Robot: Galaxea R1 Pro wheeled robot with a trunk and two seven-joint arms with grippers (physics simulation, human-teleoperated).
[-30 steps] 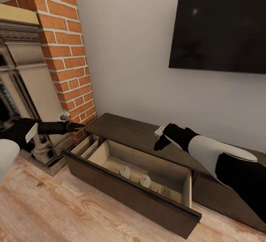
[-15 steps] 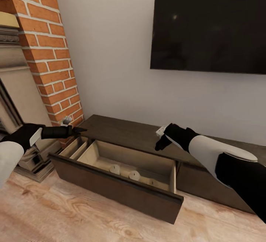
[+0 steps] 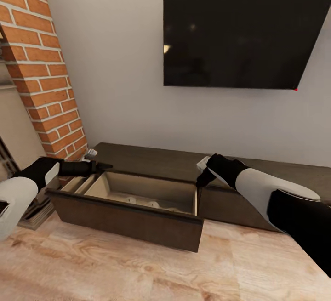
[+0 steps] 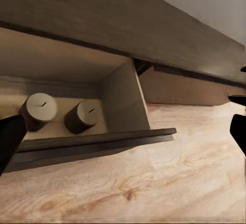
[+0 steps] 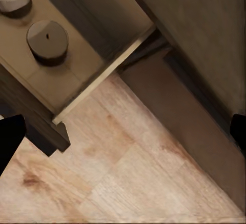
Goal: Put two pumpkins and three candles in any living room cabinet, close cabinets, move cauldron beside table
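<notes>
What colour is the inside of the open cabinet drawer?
Pale, light-tan wood inside the drawer, against its dark-brown front; clearest in the left wrist view.

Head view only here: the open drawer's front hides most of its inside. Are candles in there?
Observer: Yes. The left wrist view shows two candles upright, side by side on the drawer floor.
Operator: Is my right pincer holding anything?
Observer: No. In its wrist view the right pincer is spread wide, with nothing between the fingertips.
Operator: And the left?
Observer: The left pincer is open too and empty, aimed at the drawer.
</notes>
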